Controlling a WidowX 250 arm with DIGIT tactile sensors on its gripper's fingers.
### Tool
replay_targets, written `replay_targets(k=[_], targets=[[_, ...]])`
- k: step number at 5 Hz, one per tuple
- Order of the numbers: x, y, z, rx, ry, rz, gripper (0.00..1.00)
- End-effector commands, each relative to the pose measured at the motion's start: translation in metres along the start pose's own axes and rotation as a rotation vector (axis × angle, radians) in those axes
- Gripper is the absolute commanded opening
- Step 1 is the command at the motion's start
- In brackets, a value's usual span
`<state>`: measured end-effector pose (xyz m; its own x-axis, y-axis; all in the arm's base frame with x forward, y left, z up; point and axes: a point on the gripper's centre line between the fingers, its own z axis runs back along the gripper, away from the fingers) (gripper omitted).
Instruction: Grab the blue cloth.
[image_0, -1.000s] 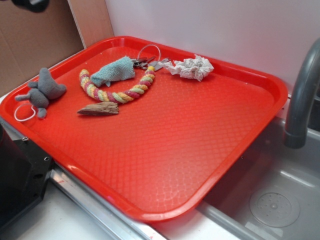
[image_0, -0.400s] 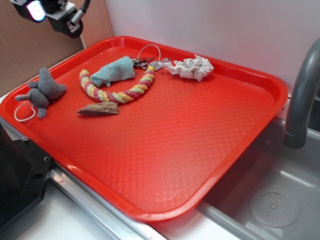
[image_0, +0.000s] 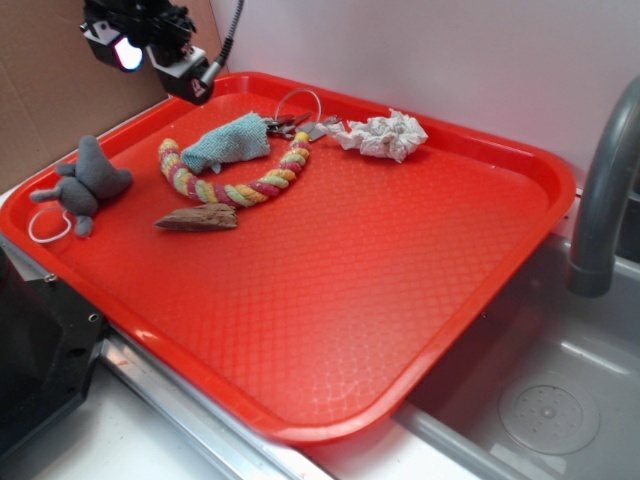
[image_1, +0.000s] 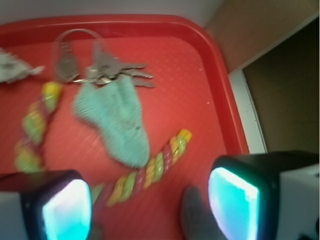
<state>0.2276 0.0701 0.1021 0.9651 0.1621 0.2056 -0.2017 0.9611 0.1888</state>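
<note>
The blue cloth (image_0: 228, 142) is a small teal rag lying flat inside the curve of a multicolour rope (image_0: 235, 182), at the back left of the red tray (image_0: 400, 300). My gripper (image_0: 160, 68) hangs in the air over the tray's back-left rim, above and to the left of the cloth, not touching anything. In the wrist view the cloth (image_1: 117, 120) lies ahead of the open gripper (image_1: 150, 205). Its glowing fingertips (image_1: 65, 210) stand wide apart, with tray, rope and part of the grey plush toy between them.
A key ring with keys (image_0: 290, 120) touches the cloth's far end. A white paper wad (image_0: 380, 135) lies at the back. A grey plush toy (image_0: 85, 185) and a wood piece (image_0: 197, 217) lie to the left. A grey faucet (image_0: 605, 190) rises over the sink at right.
My gripper has come into view from the upper left and moved right and down towards the tray's back-left corner. Nothing on the tray has moved.
</note>
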Motion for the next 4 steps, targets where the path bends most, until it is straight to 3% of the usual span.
replay_targets(k=[1, 4], targets=[[0.017, -0.004, -0.050, 0.011, 0.025, -0.038, 1.00], [0.014, -0.002, -0.084, -0.060, 0.073, -0.058, 1.00]])
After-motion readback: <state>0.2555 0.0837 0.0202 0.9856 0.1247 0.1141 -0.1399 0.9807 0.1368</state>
